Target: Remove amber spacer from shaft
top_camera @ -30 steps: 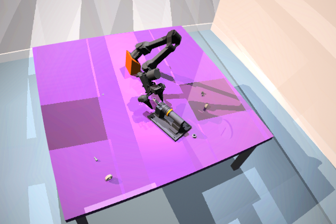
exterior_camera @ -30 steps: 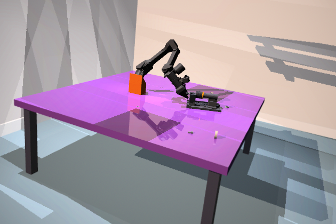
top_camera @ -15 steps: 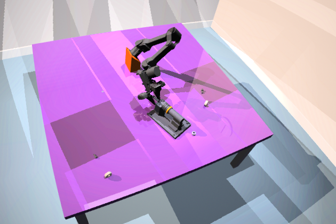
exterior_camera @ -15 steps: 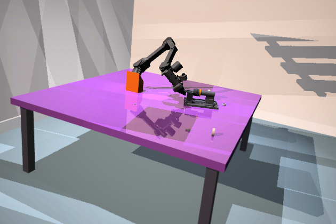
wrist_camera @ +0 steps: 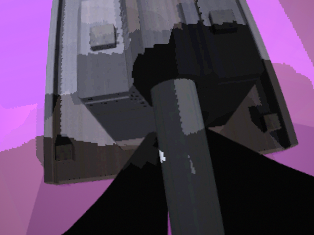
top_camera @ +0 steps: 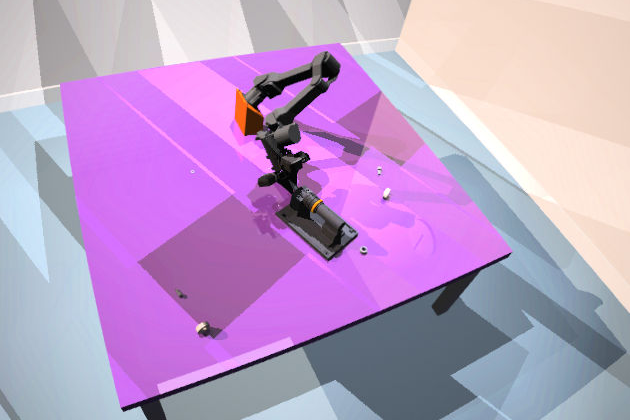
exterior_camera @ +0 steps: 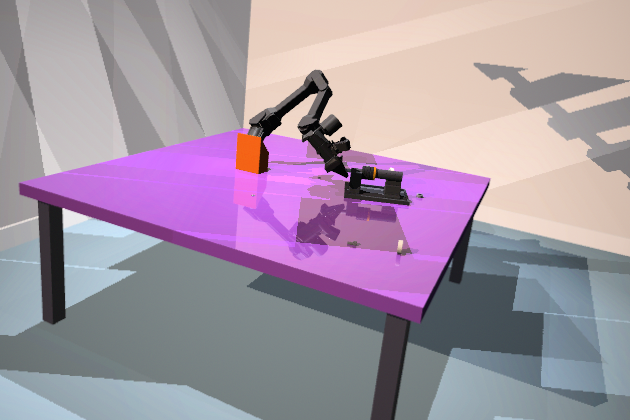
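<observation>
My gripper (top_camera: pixel 290 186) (exterior_camera: pixel 346 174) (wrist_camera: pixel 175 139) is shut on the protruding end of the grey shaft (wrist_camera: pixel 187 158), just outside the small support block (top_camera: pixel 298 202) (exterior_camera: pixel 356 177) (wrist_camera: pixel 107 75). The amber spacer (top_camera: pixel 316 205) (exterior_camera: pixel 374 172) sits upright on the shaft line, against the big housing block (top_camera: pixel 336 227) (exterior_camera: pixel 392 186). Dark spacers (top_camera: pixel 310 198) (exterior_camera: pixel 366 172) fill the stretch between the amber one and the support block. The spacers are hidden in the wrist view, and the fingers there are mostly in black shadow.
The fixture stands on a dark base plate (top_camera: pixel 315 245) (exterior_camera: pixel 377 199) (wrist_camera: pixel 54 170). A nut (top_camera: pixel 363 247) (exterior_camera: pixel 419 195) lies beside it. A white cylinder (top_camera: pixel 386 192) and small bolt (top_camera: pixel 379 170) lie off one side. Another bolt (top_camera: pixel 180 292) and a pale round part (top_camera: pixel 202 328) (exterior_camera: pixel 400 247) lie farther away.
</observation>
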Tool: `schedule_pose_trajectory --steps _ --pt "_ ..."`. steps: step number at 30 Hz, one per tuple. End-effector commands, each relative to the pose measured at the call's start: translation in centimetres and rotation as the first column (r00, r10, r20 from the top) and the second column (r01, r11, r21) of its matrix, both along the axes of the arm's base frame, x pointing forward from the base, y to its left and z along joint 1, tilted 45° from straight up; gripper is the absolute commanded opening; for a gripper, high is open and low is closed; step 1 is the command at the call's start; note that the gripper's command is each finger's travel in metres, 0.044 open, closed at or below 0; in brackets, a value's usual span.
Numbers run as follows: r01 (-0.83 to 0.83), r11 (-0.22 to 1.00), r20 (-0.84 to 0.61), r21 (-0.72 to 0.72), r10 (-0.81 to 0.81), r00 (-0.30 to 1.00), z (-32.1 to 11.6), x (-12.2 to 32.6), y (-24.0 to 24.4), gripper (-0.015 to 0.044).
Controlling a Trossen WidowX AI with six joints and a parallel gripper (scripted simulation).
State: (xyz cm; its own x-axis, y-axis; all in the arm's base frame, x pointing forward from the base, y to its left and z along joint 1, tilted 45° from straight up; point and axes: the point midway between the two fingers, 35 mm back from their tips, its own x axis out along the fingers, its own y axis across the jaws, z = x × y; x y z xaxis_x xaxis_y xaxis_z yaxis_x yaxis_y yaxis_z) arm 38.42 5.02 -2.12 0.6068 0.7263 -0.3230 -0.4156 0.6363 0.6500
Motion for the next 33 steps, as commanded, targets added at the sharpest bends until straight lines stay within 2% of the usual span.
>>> schedule_pose_trajectory --steps 1,33 --pt "0.004 1.0 -0.003 0.001 -0.004 1.0 -0.09 -0.36 -0.1 0.0" --pt "0.004 1.0 -0.003 0.001 -0.004 1.0 -0.37 -1.29 -0.44 0.0"
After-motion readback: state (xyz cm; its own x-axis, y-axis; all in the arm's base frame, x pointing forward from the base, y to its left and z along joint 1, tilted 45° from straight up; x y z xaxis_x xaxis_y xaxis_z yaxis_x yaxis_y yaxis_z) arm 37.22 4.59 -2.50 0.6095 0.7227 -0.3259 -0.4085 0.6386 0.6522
